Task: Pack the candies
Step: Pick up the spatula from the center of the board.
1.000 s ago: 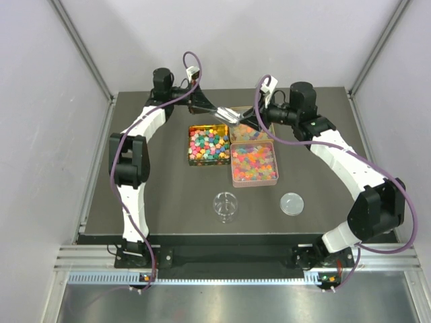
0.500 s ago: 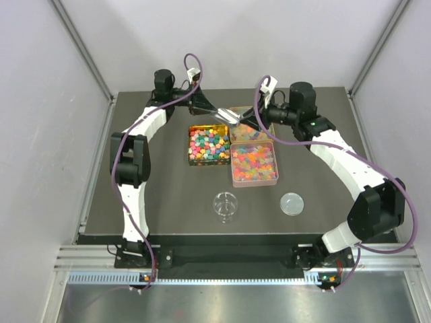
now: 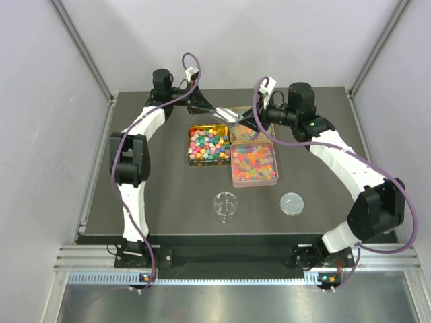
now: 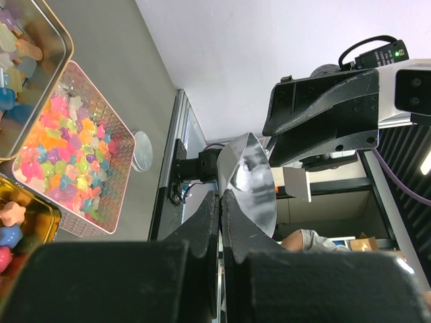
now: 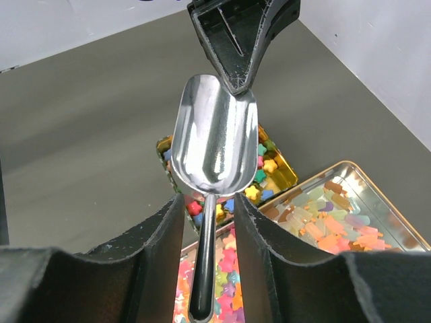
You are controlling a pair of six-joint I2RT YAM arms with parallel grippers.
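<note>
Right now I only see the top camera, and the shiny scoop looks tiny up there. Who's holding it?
Observer: The left gripper is pinched shut on the open end of the metal scoop.
Operator: Is the other gripper squeezing it too?
Observer: Not that I can see. The handle runs between the fingers of the right gripper, and a gap shows beside it.
Operator: Is anything in the scoop?
Observer: No, its bowl is bare and shiny inside.
</note>
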